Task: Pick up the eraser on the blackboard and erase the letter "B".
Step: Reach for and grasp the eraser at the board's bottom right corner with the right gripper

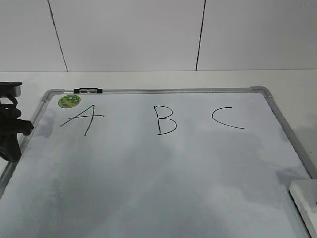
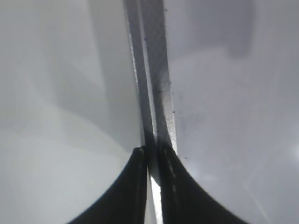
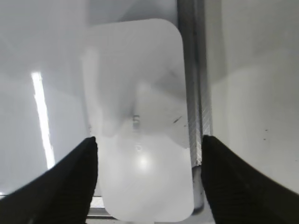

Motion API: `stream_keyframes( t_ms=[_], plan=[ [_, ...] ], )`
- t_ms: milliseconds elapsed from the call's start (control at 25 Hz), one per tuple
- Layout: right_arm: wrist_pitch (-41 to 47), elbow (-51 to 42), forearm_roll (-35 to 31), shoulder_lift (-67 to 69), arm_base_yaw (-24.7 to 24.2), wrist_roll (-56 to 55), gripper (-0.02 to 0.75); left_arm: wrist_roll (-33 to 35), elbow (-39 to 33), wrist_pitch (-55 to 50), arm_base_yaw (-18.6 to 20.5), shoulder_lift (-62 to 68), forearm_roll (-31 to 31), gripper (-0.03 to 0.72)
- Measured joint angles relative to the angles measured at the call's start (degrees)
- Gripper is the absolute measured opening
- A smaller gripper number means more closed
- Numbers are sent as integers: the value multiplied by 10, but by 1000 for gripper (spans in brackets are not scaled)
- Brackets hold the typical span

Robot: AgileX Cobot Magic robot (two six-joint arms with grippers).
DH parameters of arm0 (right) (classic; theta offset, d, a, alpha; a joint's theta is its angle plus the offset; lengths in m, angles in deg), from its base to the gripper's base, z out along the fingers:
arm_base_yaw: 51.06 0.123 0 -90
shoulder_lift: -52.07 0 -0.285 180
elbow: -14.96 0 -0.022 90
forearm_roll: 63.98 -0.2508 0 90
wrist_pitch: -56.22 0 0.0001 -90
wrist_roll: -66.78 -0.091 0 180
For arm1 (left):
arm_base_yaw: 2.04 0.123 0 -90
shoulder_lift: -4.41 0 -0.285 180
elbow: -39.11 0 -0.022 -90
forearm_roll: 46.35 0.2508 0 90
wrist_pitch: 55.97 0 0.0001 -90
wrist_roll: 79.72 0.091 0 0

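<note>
Task barely begun: letter "B" [image 1: 165, 120] stood whole mid-board. Eraser [image 3: 140, 116] lay unlifted by blackboard [image 1: 148, 173] frame, near tabletop's right front corner. Our right pincer [image 3: 148, 163] straddled it wide, gripping nothing. Left pincer [image 2: 154, 161] closed, empty, tabletop's left edge.

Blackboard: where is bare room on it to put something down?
Free: the wide stretch of the blackboard below the letters A, the letter "B" and C. Crowded: the lower right corner, where the eraser lies.
</note>
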Motion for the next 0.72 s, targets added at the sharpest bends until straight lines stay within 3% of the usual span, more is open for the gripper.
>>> stream_keyframes(
  t_ms=[360, 560, 720],
  plan=[
    [-2, 0, -9, 0, 0, 7, 553, 0, 0, 0, 0, 0, 0, 29],
    [-2, 0, -9, 1, 0, 13, 650, 0, 0, 0, 0, 0, 0, 29],
    [-2, 0, -9, 20, 0, 15, 669, 0, 0, 0, 0, 0, 0, 29]
  ],
)
